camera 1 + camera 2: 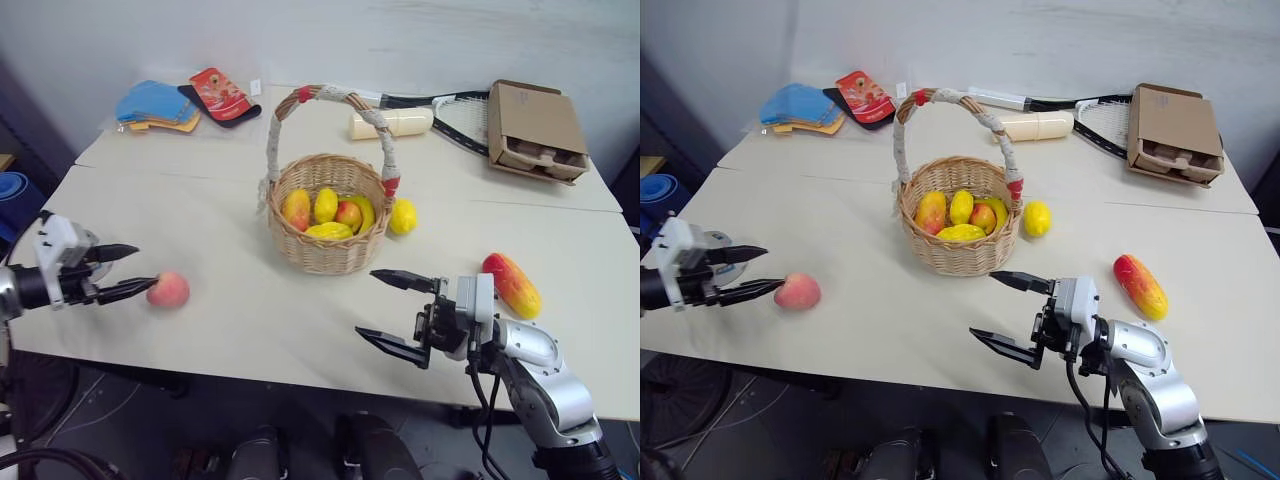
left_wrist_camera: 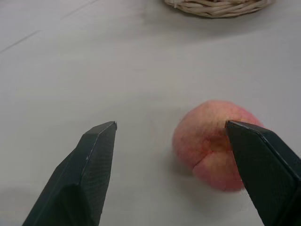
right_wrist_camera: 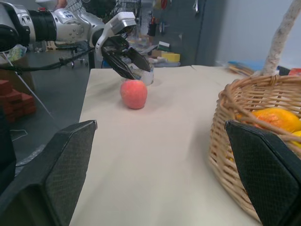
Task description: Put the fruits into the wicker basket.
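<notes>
From my head camera: the peach [image 1: 168, 289] — round, pink, blushing orange — sits on the table [image 1: 230, 310] near its left front edge, well apart from the wicker basket [image 1: 328, 225]. My left gripper [image 1: 128, 271] is spread, its lower fingertip right at the peach. The mango [image 1: 511, 284] lies beyond my right gripper [image 1: 385, 306], long axis running from far-left to near-right. A lemon [image 1: 402, 215] sits just beside the basket.

Left wrist: my 2 fingers apart, the peach by one of them, its crease facing me.

Right wrist: my fingers released wide, basket of yellow and orange fruit close by.
</notes>
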Robot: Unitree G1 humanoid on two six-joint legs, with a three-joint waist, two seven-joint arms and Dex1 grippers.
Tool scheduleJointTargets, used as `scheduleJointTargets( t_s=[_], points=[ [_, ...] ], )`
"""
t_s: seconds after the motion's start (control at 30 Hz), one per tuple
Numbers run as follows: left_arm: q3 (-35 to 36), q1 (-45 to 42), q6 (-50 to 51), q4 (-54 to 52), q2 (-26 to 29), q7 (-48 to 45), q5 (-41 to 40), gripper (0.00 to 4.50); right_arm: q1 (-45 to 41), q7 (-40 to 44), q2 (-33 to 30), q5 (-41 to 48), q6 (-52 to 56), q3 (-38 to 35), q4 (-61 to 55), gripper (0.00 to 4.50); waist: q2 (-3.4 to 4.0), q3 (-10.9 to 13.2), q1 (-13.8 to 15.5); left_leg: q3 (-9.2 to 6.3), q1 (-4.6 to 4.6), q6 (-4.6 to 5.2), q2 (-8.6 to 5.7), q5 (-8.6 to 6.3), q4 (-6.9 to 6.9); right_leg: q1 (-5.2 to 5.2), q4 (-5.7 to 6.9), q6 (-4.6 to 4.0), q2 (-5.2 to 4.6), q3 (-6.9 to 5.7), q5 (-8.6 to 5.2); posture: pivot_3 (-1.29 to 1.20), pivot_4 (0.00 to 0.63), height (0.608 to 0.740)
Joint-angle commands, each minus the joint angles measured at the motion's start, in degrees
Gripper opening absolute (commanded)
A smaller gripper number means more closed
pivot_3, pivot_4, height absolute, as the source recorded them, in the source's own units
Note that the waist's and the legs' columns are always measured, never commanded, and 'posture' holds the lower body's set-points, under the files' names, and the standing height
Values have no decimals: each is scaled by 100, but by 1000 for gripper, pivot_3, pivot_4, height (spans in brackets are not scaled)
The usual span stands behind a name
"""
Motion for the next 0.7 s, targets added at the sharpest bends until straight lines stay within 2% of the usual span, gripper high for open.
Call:
scheduleJointTargets(
  t_s=[0.03, 0.17, 0.33, 0.57, 0.7],
  points=[
    [-142, -90, 132, -236, -153, -57, -51, 3857, 115, 106, -98, 28, -158, -190, -30, 4500, 0, 0, 18, 0, 1, 0, -1, 0, 0, 0, 0, 0, 0, 0, 0, 0, 150, 740],
    [-404, -104, 66, -110, -409, 36, 164, 3857, 218, 168, -151, 30, -228, -257, 3, 4500, 0, 0, 24, 0, 3, 0, -2, 0, 1, 2, 1, 2, 0, 0, -1, 0, 150, 740],
    [-443, -112, 330, -213, -728, 86, 4, 3857, 326, 209, -161, -9, -319, -302, 36, 4500, 1, -1, 26, 0, 13, 0, -1, 1, 2, 8, 8, 2, 1, 0, -1, 0, 150, 740],
    [-827, 136, 537, -618, -665, -83, 218, 3857, 325, 270, -133, -67, -482, -312, 182, 4500, 2, 0, 22, 0, 13, -2, -1, 3, 2, 8, 10, 2, 2, 1, -1, 0, 150, 740],
    [-975, 145, 805, -650, -619, -37, 318, 2926, 279, 304, -131, -74, -555, -314, 278, 4500, 0, 0, 34, -3, 7, -2, 1, 3, 3, 5, 7, 2, 3, 0, -1, 0, 150, 740]
  ],
)
